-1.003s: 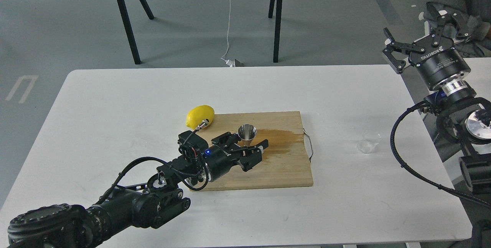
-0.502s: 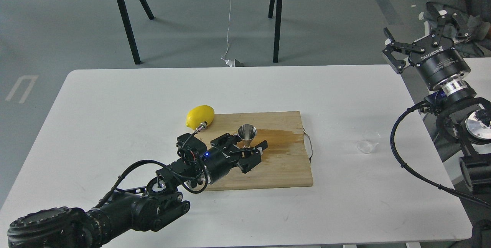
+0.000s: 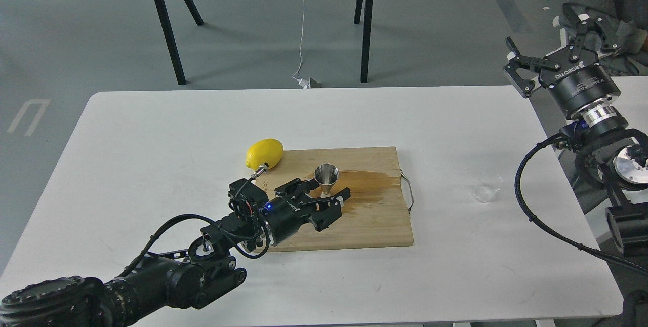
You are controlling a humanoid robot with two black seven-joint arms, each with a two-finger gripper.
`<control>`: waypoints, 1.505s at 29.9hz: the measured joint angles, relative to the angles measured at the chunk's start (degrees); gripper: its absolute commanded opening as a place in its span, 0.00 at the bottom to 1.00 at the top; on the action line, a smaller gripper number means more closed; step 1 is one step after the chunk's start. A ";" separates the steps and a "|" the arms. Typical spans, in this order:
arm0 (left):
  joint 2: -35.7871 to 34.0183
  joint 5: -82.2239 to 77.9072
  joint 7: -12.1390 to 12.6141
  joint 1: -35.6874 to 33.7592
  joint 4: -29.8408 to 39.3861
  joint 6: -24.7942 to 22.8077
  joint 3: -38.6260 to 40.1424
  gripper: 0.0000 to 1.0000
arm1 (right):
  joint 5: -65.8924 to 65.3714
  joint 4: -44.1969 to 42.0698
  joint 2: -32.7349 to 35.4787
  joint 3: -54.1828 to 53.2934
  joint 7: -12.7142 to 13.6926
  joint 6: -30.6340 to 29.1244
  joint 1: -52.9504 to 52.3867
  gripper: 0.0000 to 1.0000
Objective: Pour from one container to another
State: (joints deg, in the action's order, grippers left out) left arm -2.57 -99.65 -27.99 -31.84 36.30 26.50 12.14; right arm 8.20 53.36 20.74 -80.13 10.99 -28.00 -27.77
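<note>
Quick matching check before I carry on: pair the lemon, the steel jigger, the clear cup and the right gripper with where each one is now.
Things:
1. lemon
2. steel jigger
3. clear cup
4. right gripper

Places:
A. raised off the table, beyond its right edge, fingers spread
B. upright on the cutting board, at the left gripper fingertips
C. on the bare table, right of the board's metal handle
D. on the table at the board's far left corner

Pairs: 1-D, 2-B, 3-C, 4-A

Lemon [image 3: 264, 153] on white table [image 3: 152, 134], touching stained wooden cutting board [image 3: 369, 220].
</note>
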 measured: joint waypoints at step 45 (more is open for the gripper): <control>-30.93 17.59 -0.01 6.56 31.90 -8.64 3.74 0.81 | 0.76 0.17 -0.06 -1.78 -0.19 0.00 0.00 0.99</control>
State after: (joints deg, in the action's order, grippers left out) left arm -33.50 -82.06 -28.00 -25.27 68.20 17.86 15.88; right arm 8.97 53.53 20.68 -81.90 10.80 -28.00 -27.77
